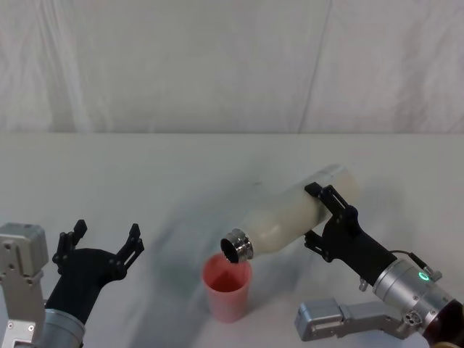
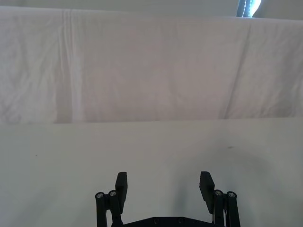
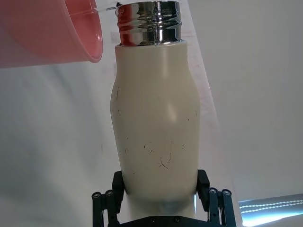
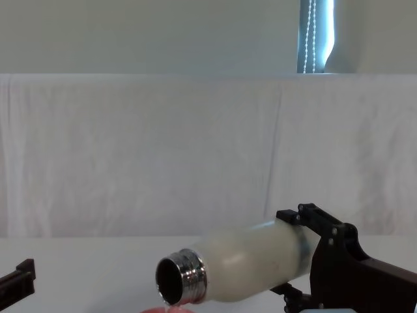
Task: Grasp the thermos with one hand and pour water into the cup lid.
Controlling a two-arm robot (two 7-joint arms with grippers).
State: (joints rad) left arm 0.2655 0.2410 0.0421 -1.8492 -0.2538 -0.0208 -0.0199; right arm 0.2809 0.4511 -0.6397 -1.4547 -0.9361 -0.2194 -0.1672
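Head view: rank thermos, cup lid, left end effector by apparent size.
1. thermos, tilted, held by the right end effector.
2. left end effector, open and idle; nearer the camera, so its rank over the cup is unsure.
3. cup lid.
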